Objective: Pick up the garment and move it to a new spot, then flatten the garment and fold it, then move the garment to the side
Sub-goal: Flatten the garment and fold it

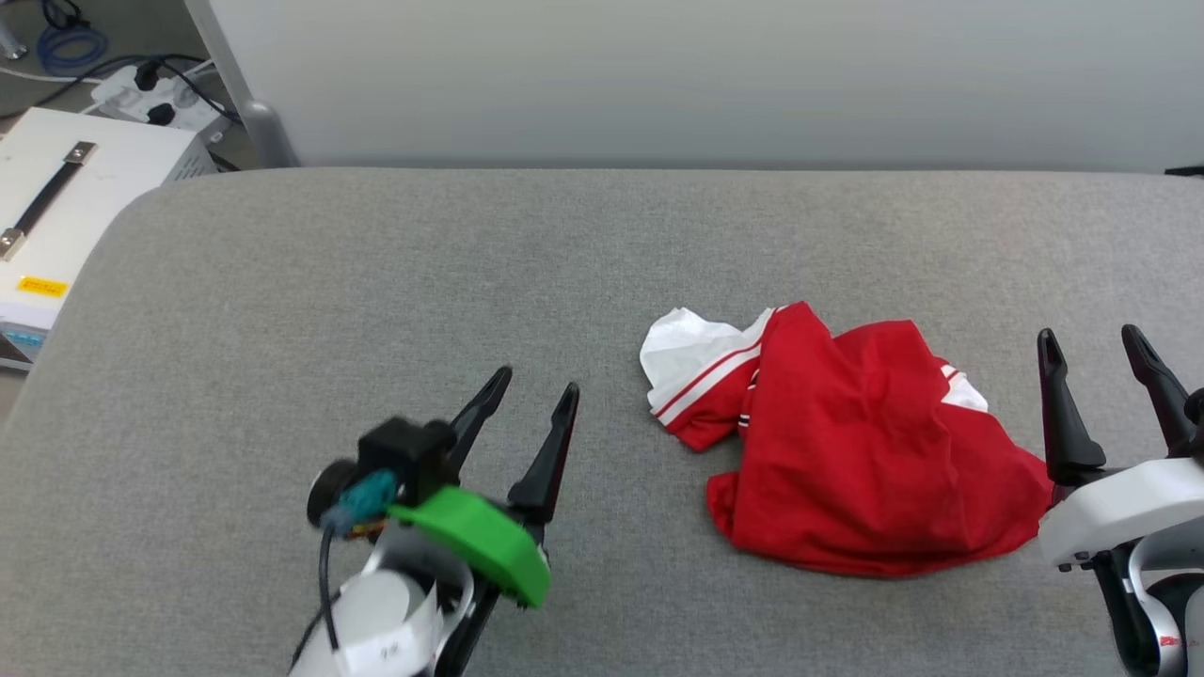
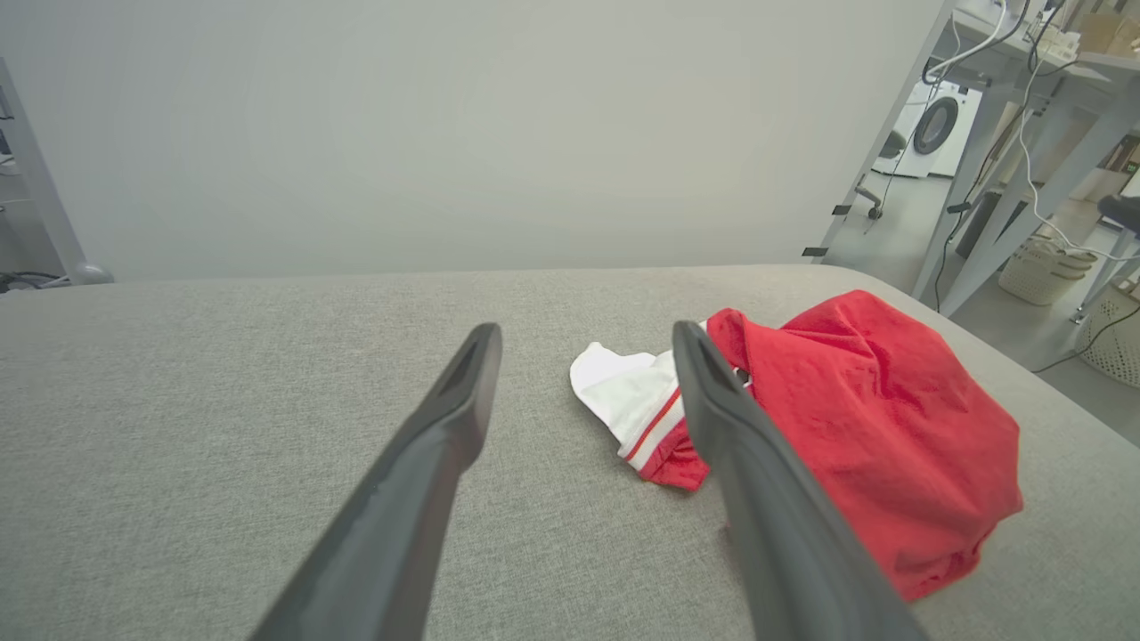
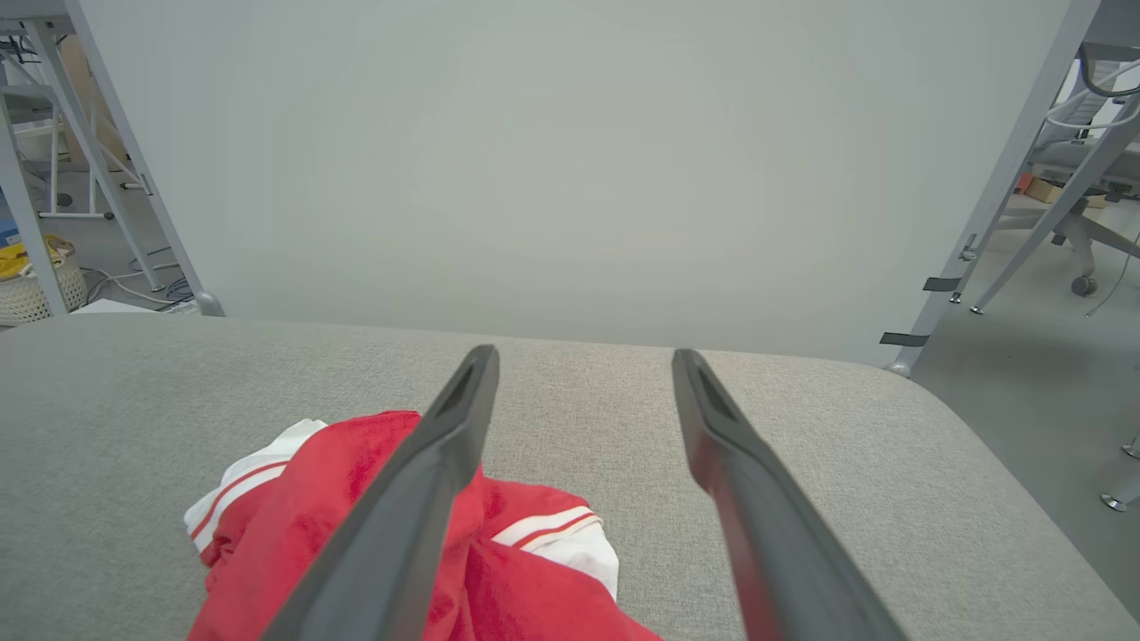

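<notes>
Head view: left pincer (image 1: 540, 380) spread, slanting over the desk (image 1: 376, 282), crumpled garment (image 1: 847, 451) to its right; right pincer (image 1: 1087, 332) spread, upright, garment just left of it. Left wrist view: garment ahead-right. Right wrist view: garment low, leftward.

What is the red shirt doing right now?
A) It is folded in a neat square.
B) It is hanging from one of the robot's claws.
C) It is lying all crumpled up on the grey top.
C: the garment lies bunched in a heap on the grey surface, while the left gripper and the right gripper are open and neither holds it.
</notes>
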Controlling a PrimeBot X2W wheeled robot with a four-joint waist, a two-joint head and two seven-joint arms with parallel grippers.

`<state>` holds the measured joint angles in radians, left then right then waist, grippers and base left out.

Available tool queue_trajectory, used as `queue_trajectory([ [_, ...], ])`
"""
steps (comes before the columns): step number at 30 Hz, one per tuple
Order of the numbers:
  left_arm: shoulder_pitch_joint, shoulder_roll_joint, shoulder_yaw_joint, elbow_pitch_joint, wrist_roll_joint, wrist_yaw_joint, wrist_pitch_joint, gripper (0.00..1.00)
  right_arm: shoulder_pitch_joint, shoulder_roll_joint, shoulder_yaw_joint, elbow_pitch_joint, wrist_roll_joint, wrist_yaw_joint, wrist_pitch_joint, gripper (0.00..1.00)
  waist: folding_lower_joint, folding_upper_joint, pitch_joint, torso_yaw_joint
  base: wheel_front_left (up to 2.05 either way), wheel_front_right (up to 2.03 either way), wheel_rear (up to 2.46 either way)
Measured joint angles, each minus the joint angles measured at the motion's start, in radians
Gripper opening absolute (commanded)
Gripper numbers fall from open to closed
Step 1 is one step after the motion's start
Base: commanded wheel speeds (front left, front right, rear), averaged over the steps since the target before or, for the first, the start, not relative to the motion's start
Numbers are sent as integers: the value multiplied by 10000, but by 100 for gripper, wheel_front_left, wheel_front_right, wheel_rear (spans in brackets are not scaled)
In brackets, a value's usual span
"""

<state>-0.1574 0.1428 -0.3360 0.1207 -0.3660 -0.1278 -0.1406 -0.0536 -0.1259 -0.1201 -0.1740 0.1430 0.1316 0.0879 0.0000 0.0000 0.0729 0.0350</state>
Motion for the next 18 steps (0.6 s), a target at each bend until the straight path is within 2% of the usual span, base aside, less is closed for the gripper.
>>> queue_trajectory([
  [6,-2769,477,-1170,612,-1024,0,2813,100,-132,82,284,-94,-207,0,128,100,0,0,624,-219,0,0,0],
  [10,-4416,732,-1733,1223,-2178,0,4631,100,-536,138,437,-98,-278,0,38,100,0,0,1119,-452,0,0,0],
  [12,-5152,1037,-1990,1739,-2322,0,5731,100,-720,207,573,-84,-345,0,-12,100,0,0,1367,-622,0,0,0],
  [18,-6366,1373,-1981,3032,-3066,0,8320,100,-1088,293,1011,159,-364,0,-234,100,1,0,1931,-1287,0,0,0],
])
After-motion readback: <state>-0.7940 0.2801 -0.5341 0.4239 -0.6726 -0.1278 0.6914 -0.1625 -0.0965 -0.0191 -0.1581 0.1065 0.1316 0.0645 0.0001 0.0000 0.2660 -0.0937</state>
